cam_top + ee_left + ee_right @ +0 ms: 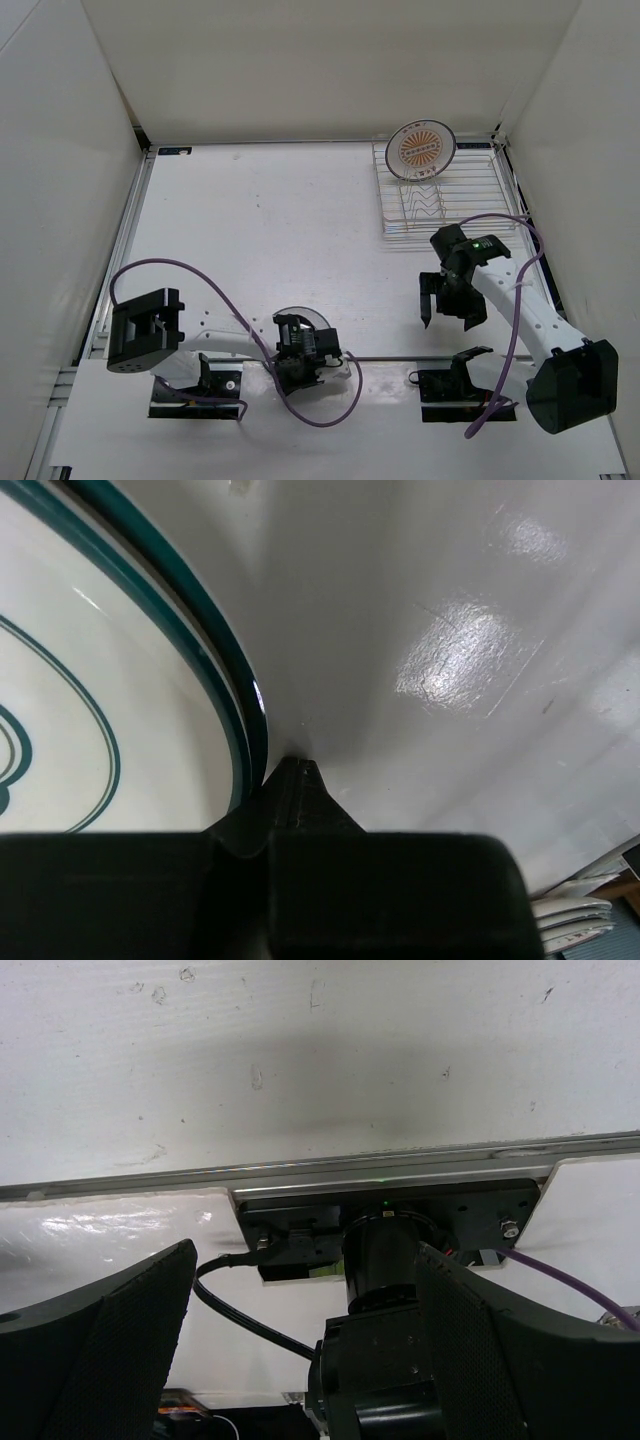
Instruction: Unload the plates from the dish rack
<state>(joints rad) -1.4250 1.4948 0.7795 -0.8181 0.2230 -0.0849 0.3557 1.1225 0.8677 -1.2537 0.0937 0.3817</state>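
L arm lies low along the near edge of table (280,220), well left of and nearer than dish rack (440,205), forearm running rightward. L gripper (272,785) is clenched on the rim of a teal-rimmed plate (110,680). Top view shows only an arc of that plate past the wrist; L wrist cam shows the teal rim band + inner outline.

R arm is bent at the elbow, wrist just short of the rack's near side. R gripper (447,318) is spread wide, nothing between the fingers. R wrist cam looks back at its own base mount (390,1210) and purple cable (570,1285).

Orange sunburst plate (422,148) stands upright at the rack's far-left end.
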